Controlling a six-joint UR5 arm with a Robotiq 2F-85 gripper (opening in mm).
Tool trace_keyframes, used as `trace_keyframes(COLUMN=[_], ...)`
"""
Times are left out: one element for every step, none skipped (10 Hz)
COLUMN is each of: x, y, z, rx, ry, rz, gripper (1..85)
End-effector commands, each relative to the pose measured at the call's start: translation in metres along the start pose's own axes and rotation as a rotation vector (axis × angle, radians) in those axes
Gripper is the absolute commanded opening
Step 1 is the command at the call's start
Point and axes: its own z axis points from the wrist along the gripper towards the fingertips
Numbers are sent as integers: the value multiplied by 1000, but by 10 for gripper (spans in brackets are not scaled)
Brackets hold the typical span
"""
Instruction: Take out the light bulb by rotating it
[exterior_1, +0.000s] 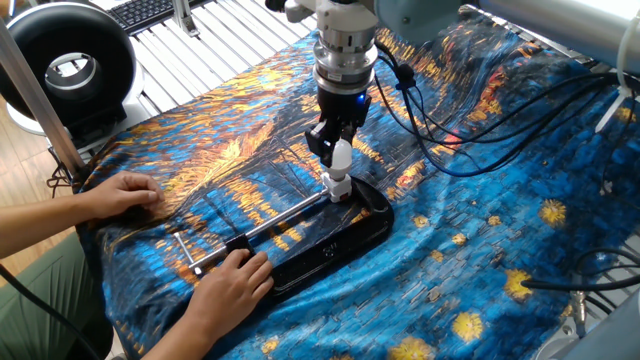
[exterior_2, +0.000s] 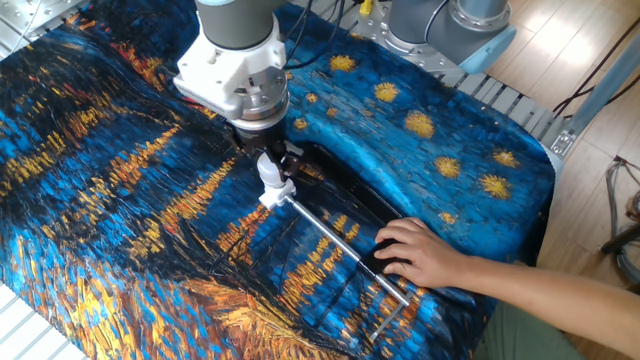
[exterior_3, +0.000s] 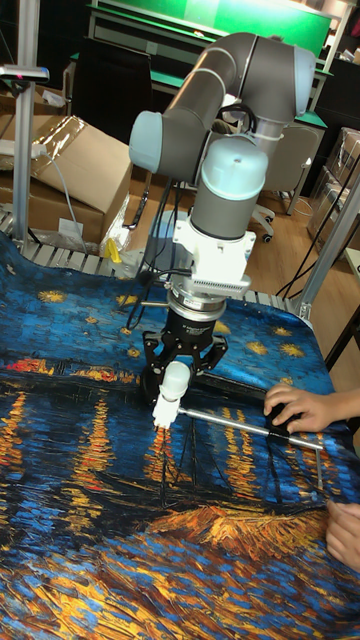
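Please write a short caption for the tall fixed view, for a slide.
UR5 pincer closed on the light bulb above its white socket, while a person's hand steadies the black base.

No readable text, label, brand or number shows in any view (the blue-and-orange painted cloth (exterior_1: 480, 230) carries only brushwork swirls and stars).

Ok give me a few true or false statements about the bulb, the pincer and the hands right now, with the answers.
1. The pincer is closed on the light bulb. True.
2. The light bulb lies loose on the cloth. False: it stands upright in the white socket.
3. A person's hand rests on the black base. True.
4. The socket sits at the end of a metal rod. True.
5. The cloth is plain white. False: it is blue and orange.
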Motion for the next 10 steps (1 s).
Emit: trace_keyframes(x=[-5,-6,-10,-10,-12,-12,-13,-17,-19,-23], y=[-2,-1,1,3,1,3,2,3,4,2], z=[-2,-3,-3,-3,-3,-3,-3,-3,-3,-3], rx=[13,14,12,7,20,17,22,21,17,30], ry=[-19,-27,-43,-46,-51,-51,-58,-73,-82,-97], rz=[8,-7,-41,-74,-120,-166,-229,-275,-314,-371], gripper=[253,237,223,207,190,170,163,160,160,153])
